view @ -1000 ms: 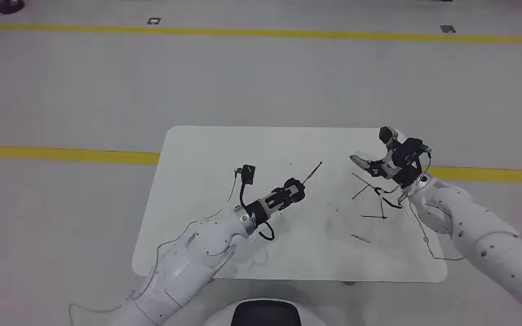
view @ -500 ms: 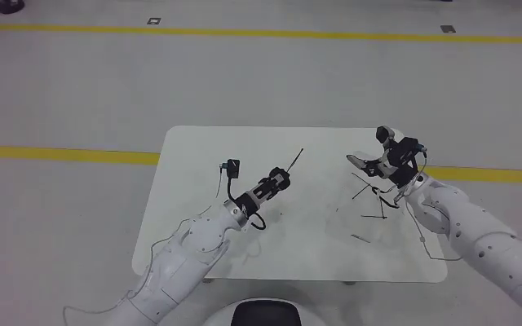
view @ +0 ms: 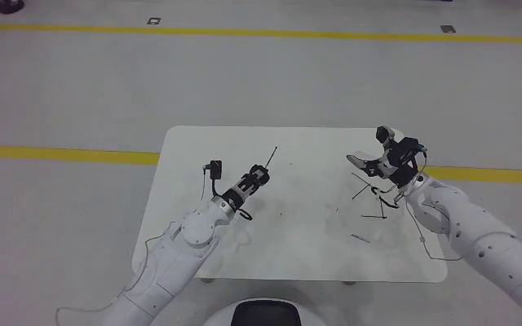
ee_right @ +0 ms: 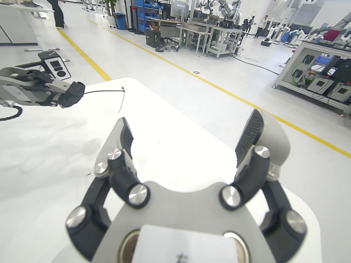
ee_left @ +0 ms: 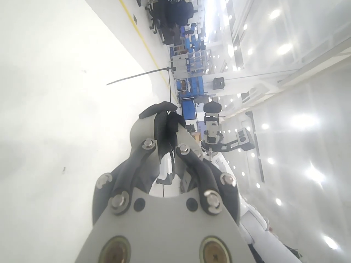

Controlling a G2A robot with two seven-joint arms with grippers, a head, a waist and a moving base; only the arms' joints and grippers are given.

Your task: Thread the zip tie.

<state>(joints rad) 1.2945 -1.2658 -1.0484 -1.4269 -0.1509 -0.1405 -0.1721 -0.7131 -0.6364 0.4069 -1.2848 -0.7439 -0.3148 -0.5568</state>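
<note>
Fingers (ee_left: 157,108) of left gripper (view: 262,170) clamped on thin black plastic zip tie (view: 270,156), swung leftward away from right gripper (ee_right: 192,129), spread empty; second tie already threaded through head of held one, by the look.

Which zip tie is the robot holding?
The zip tie pinched in the left gripper, above the table. A second one hangs through its head; the other zip ties lie flat near the right gripper.
</note>
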